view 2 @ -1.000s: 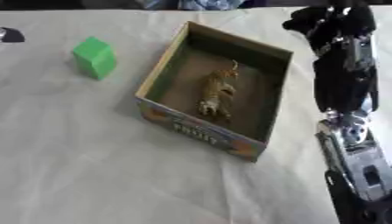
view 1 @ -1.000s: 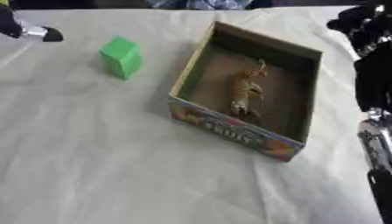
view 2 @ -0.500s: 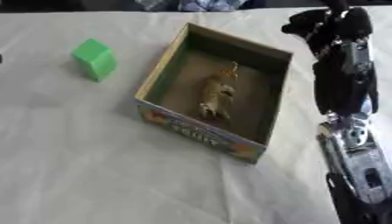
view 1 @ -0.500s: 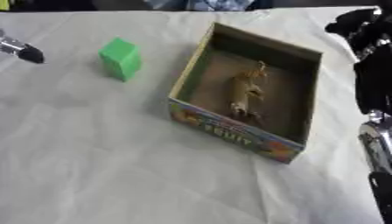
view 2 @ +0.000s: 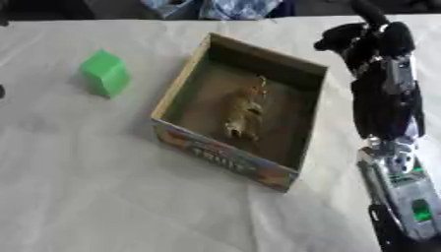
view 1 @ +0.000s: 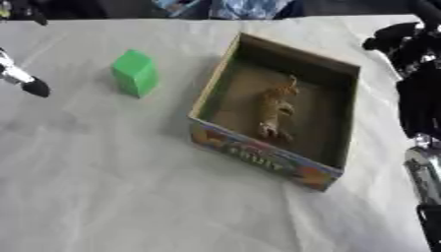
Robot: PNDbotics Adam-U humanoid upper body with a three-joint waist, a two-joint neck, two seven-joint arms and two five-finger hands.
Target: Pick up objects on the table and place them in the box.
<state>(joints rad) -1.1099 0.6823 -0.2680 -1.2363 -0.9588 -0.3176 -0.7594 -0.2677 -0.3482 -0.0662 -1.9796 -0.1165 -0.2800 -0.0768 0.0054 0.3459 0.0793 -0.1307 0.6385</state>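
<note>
A green block (view 1: pixel 135 73) stands on the white cloth to the left of the box. The open cardboard box (view 1: pixel 258 156) sits in the middle, with a printed front wall. A tan toy animal (view 1: pixel 275 109) lies inside it. My right hand (view 2: pixel 366 40) hovers by the box's far right corner, fingers relaxed, holding nothing. Only a small dark-tipped part of my left hand (view 1: pixel 24 81) shows at the left edge, well left of the green block and apart from it.
My right forearm (view 2: pixel 392 147) runs down the right side of the view, beside the box. A white cloth (view 1: pixel 103 187) covers the table. Dark and blue shapes lie beyond the far edge (view 1: pixel 215 7).
My left hand has slid down along the left edge, nearer to the level of the green block. The right hand has hardly moved. The view has tilted up slightly.
</note>
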